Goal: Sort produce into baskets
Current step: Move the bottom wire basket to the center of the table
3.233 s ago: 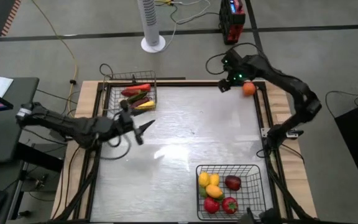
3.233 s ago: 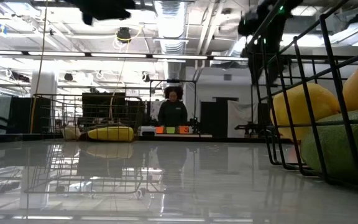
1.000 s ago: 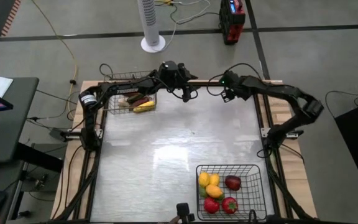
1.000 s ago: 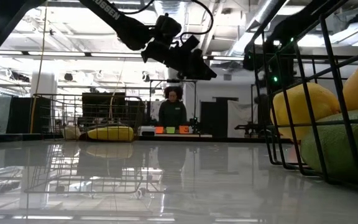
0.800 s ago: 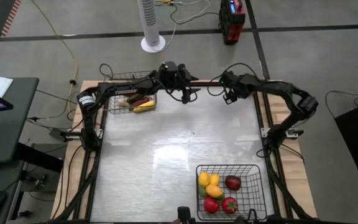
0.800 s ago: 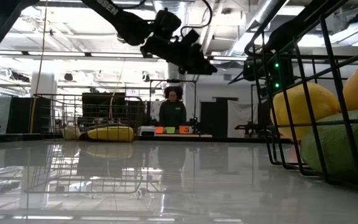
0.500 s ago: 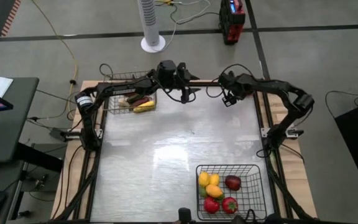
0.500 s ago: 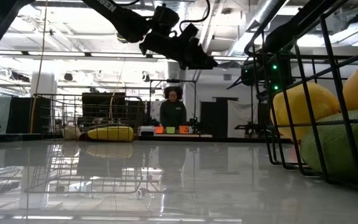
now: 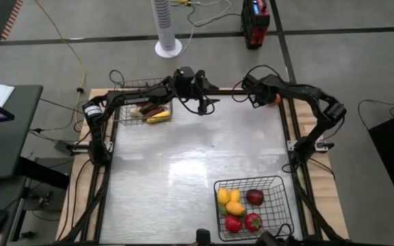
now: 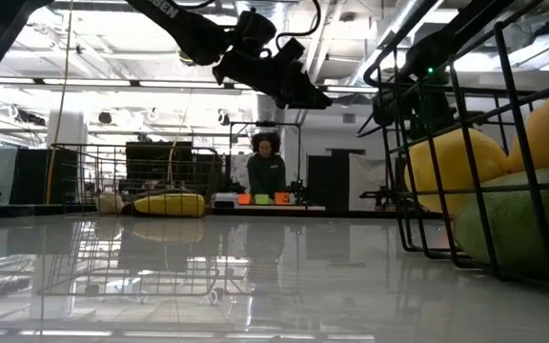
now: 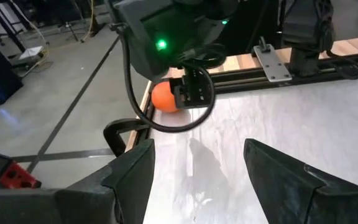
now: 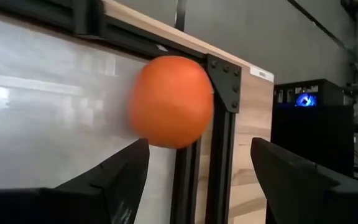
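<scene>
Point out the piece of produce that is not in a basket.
The orange round piece at the table's far right corner, right by the open right gripper. All other produce sits in the far-left basket or the near-right basket.

A round orange fruit (image 9: 274, 98) lies in the far right corner of the table, just past the open right claw (image 9: 260, 98). The black basket (image 9: 144, 102), beside the open left claw (image 9: 207, 104), holds long red and yellow pieces. The grey basket (image 9: 252, 205), far from both claws, holds round yellow and red ones.
</scene>
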Controlling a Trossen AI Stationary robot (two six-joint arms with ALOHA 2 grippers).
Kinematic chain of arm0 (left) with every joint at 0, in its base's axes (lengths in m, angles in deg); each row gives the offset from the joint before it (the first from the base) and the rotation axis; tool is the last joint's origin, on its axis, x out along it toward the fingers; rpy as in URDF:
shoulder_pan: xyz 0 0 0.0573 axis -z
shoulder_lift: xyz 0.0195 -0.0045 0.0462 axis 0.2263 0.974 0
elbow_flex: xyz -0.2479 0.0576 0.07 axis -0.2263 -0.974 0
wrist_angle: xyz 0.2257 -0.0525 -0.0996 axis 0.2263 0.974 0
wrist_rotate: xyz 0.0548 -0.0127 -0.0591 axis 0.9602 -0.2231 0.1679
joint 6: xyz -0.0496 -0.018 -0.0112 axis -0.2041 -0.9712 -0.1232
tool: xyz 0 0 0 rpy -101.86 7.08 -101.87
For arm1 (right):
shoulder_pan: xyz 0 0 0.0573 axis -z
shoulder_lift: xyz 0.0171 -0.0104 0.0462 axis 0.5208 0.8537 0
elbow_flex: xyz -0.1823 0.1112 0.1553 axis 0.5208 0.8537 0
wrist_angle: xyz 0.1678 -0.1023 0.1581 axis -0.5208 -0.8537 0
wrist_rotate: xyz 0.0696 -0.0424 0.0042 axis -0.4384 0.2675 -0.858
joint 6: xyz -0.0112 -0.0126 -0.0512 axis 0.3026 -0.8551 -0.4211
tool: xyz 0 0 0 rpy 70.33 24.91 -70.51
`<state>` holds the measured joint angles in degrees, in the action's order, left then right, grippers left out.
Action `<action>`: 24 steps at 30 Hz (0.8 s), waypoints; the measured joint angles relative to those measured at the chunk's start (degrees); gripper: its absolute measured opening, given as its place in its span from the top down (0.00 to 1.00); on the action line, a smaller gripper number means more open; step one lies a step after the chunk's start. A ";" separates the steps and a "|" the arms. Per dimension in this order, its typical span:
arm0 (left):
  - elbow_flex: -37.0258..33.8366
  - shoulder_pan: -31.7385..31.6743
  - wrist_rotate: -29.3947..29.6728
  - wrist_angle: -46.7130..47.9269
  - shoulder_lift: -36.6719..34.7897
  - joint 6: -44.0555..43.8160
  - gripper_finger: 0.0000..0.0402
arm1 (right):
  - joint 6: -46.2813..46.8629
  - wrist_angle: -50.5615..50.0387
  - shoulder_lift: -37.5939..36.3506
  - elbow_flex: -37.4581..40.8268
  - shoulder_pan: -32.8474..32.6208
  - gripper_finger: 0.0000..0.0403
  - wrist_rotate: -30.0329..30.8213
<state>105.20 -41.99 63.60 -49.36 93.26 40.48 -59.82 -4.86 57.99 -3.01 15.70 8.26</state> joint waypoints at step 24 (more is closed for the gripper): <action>-0.02 -0.02 0.04 0.55 -0.02 0.37 0.41 | 4.06 -8.94 0.00 -3.88 4.93 0.23 -4.83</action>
<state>105.18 -42.01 63.64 -48.81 93.23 40.85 -55.76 -13.80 57.99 -6.89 20.63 3.43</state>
